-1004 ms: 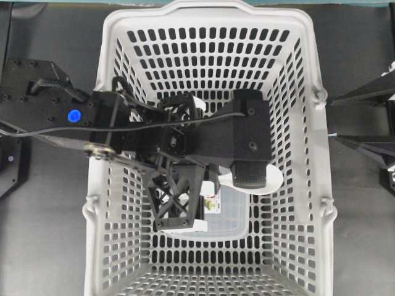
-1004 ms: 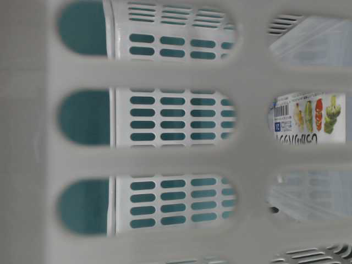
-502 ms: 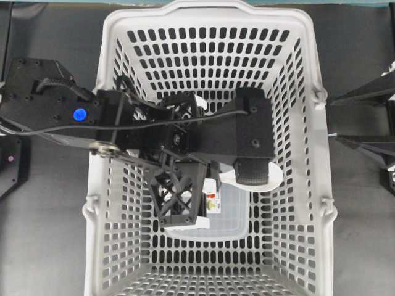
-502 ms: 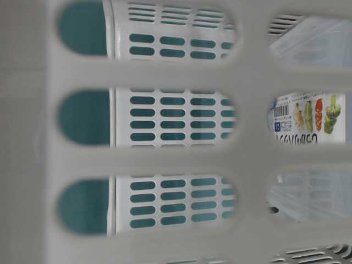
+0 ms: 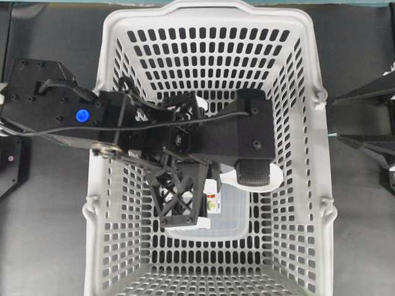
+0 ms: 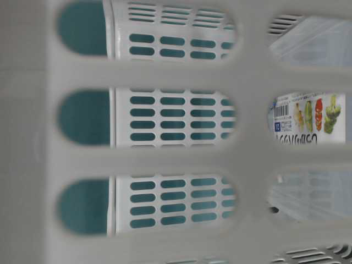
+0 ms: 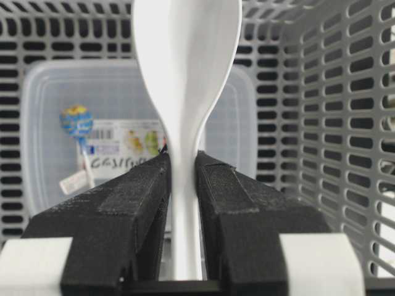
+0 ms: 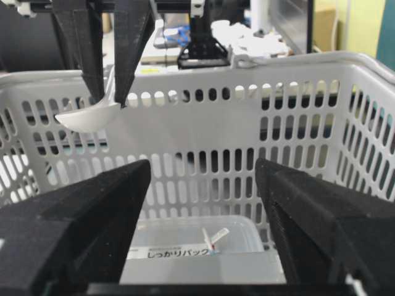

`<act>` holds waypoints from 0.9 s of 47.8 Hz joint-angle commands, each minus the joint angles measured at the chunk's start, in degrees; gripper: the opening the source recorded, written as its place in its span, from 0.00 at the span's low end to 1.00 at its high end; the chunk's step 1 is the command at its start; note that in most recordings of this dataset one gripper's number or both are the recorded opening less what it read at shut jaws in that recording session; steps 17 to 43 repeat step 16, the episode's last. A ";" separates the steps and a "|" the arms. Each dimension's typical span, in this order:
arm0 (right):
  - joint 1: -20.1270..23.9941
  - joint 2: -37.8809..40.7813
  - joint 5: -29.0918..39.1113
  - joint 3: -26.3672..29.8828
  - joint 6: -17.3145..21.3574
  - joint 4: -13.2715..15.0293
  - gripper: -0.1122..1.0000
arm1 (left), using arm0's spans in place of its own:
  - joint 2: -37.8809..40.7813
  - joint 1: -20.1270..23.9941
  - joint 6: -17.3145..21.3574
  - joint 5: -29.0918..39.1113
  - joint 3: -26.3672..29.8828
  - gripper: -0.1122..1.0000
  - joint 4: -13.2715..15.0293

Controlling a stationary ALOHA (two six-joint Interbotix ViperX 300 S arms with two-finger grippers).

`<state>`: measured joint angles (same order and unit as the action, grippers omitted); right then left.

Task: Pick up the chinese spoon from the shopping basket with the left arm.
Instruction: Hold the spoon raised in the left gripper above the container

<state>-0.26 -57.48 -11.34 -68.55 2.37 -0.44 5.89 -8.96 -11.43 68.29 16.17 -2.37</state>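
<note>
Left black lattice gripper [image 7: 183, 176] is clamped on the handle of the glossy all-white chinese spoon [image 7: 185, 68], held above the large light-grey slotted shopping basket [image 5: 321, 154]. Judged stiff, slick and breakable; the narrow handle is the sound hold. Right gripper [image 8: 203, 203] stands wide, empty.

**Through the basket wall**

The shopping basket [image 6: 165, 159] fills the view: its near wall stands out of focus right at the lens, a pale grey lattice of thick bars around large rounded openings. Through them the far wall shows sharper, with rows of small oblong slots backed by teal. At the right, a clear plastic box [image 6: 308, 192] sits inside the basket, its printed label [image 6: 309, 118] bearing a barcode and pictures of vegetables.
</note>
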 commanded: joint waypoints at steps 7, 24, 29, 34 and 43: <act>0.00 0.18 -0.35 0.70 -0.09 -0.09 0.70 | -0.88 -0.18 0.09 -0.35 -0.09 0.22 -0.18; -0.09 0.18 -0.53 0.70 -0.09 -0.09 0.70 | -0.88 -0.18 0.09 -0.35 -0.26 0.22 -0.18; -0.09 0.18 -0.53 0.70 -0.09 -0.09 0.70 | -0.88 -0.18 0.09 -0.35 -0.26 0.22 -0.18; -0.09 0.18 -0.53 0.70 -0.09 -0.09 0.70 | -0.88 -0.18 0.09 -0.35 -0.26 0.22 -0.18; -0.09 0.18 -0.53 0.70 -0.09 -0.09 0.70 | -0.88 -0.18 0.09 -0.35 -0.26 0.22 -0.18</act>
